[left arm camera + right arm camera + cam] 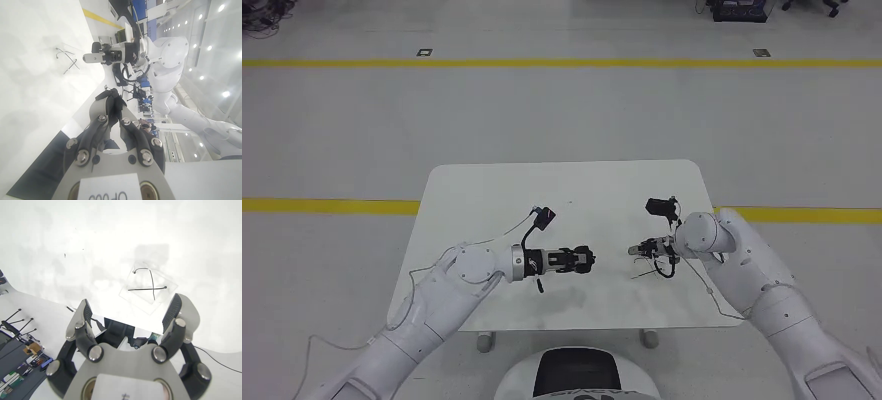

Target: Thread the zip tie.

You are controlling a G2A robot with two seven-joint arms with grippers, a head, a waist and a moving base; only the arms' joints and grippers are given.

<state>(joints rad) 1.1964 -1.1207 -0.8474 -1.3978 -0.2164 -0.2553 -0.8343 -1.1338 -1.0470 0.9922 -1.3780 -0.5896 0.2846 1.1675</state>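
Observation:
Two thin black zip ties (pixel 151 286) lie crossed on a clear plastic sheet (pixel 132 294) on the white table (pixel 492 200); from above the zip ties (pixel 648 270) sit near the front right. My right gripper (pixel 130 309) hovers open just above and beside them, with nothing between its ribbed fingers (pixel 173 308). Seen from above, the right gripper (pixel 640 247) faces the left gripper (pixel 590 259) across a short gap. My left gripper (pixel 112 101) is shut, its black pads pressed together with nothing visible between them. The left wrist view also holds the zip ties (pixel 69 59) and the right gripper (pixel 90 57) farther off.
The tabletop is bare around the sheet. Its front edge (pixel 572 325) runs close below both grippers. Cables (pixel 527 235) loop off each wrist.

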